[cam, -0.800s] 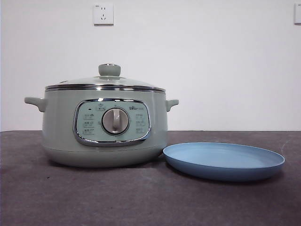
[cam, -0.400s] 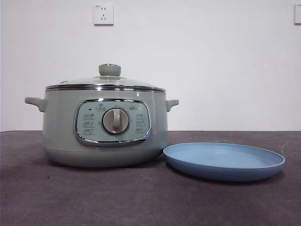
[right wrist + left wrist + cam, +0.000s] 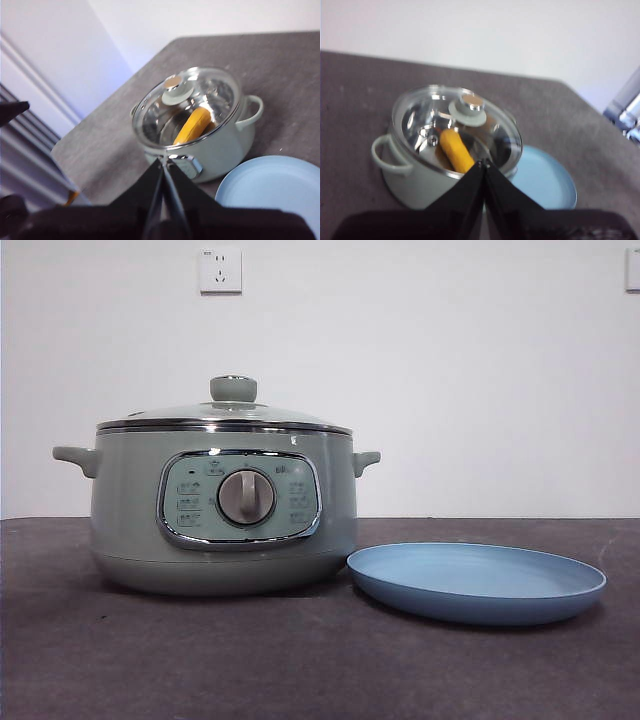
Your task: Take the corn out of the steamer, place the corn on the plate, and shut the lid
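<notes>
The sage-green steamer (image 3: 222,510) stands on the dark table with its glass lid (image 3: 225,413) on, green knob (image 3: 233,389) on top. The yellow-orange corn (image 3: 456,150) lies inside, seen through the lid in both wrist views (image 3: 192,125). The light-blue plate (image 3: 476,582) sits empty just right of the steamer. My left gripper (image 3: 484,163) is shut and high above the table, back from the steamer (image 3: 420,175). My right gripper (image 3: 164,162) is shut too, also high above and apart from the steamer (image 3: 220,150). Neither arm shows in the front view.
A white wall with a socket (image 3: 220,270) stands behind the table. The table's far edge (image 3: 100,120) runs near the steamer in the right wrist view, with grey rails beyond it. The plate also shows in both wrist views (image 3: 545,180) (image 3: 275,185).
</notes>
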